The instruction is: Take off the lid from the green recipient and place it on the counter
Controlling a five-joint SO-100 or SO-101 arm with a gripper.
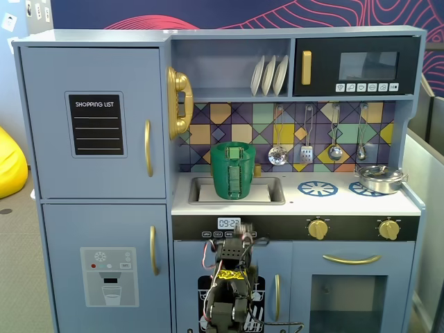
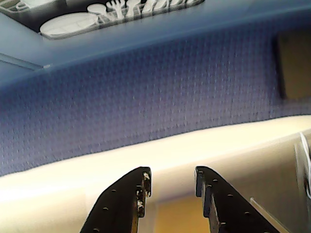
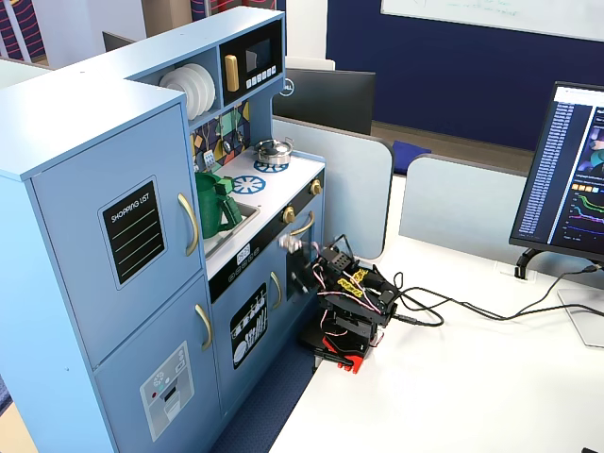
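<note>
While I am sitting folded low in front of the toy kitchen [image 1: 222, 173], well below the counter [image 1: 347, 201], nothing of the task is yet in my grasp. The green recipient [image 1: 233, 171] is standing in the sunken sink [image 1: 276, 189], at the left of the counter in a fixed view, and the lid [image 1: 233, 146] appears to be resting on its rim, though its handle is too small to make out. A steel pot [image 1: 380, 178] is occupying the far right burner. My gripper [image 2: 172, 182] is pointing at the blue cabinet front with its jaws parted and nothing between them.

Risks, as I am judging them: the recipient is tall and light-looking — a sideways pull on the lid could be tipping it in the sink; the counter's front edge is lying between me and the target, so a steep rise could be catching it; a shallow pinch on the handle could be slipping.

Views: the wrist view is showing only the jaw gap, the blue carpet, the pale table edge and a strip of the cabinet — neither recipient nor lid. In a fixed view from the side, the recipient [image 3: 217, 208] and my folded arm [image 3: 344, 297] are appearing well apart.
</note>
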